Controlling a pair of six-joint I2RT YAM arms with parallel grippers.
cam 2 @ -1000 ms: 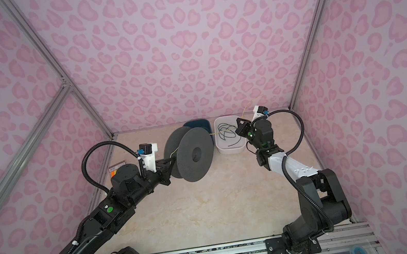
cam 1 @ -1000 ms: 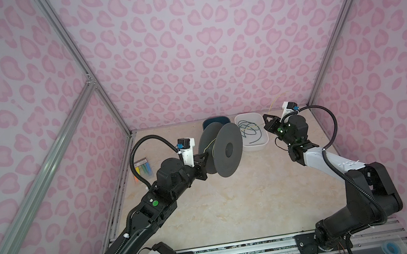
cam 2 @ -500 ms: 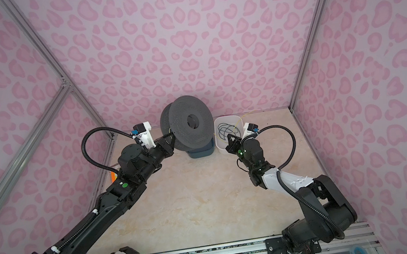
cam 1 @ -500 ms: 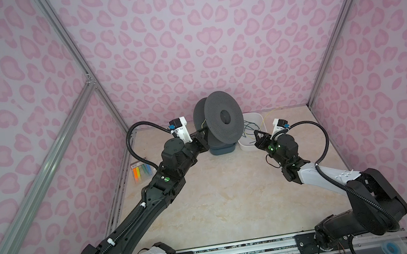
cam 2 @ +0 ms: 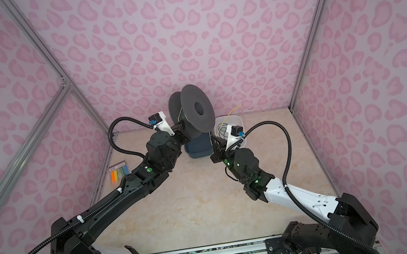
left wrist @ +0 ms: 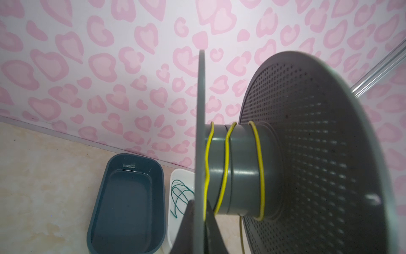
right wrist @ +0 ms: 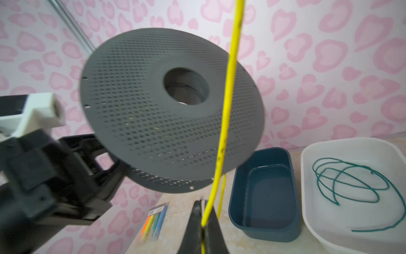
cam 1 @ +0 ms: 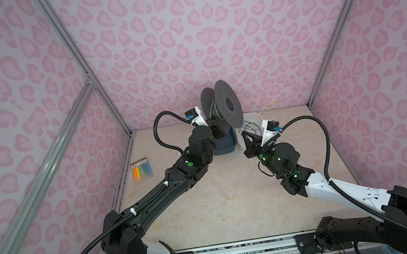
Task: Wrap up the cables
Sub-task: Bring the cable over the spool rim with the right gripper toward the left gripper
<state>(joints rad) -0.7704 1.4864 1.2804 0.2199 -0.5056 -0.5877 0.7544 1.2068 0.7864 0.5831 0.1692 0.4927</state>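
Since a second ago I have seen the spool (cam 1: 229,105) go from low over the middle of the bench (cam 1: 220,198) to high at the back wall, where it now hangs above the blue bin (cam 1: 223,148). The right arm has risen and moved toward the middle.

The left end effector (left wrist: 198,220) is clamped on the rim of the spool's near flange, one finger on each face, as the left wrist view shows. The spool is tilted, its open hub facing the right arm.

The wire (right wrist: 228,99) makes three loose turns around the hub, spaced apart, and one strand drops from the turn nearest the far flange. The right end effector (right wrist: 203,220) is closed on the wire. From between its fingers, the wire rises across the front of the perforated flange and out of the right wrist view. In a top view the free end (cam 1: 266,109) sticks up over the white bin, toward the back wall.

A green cord (right wrist: 373,229) lies coiled in the white bin, which sits just beside the blue one. A pack of pens (cam 1: 142,171) lies near the left wall.
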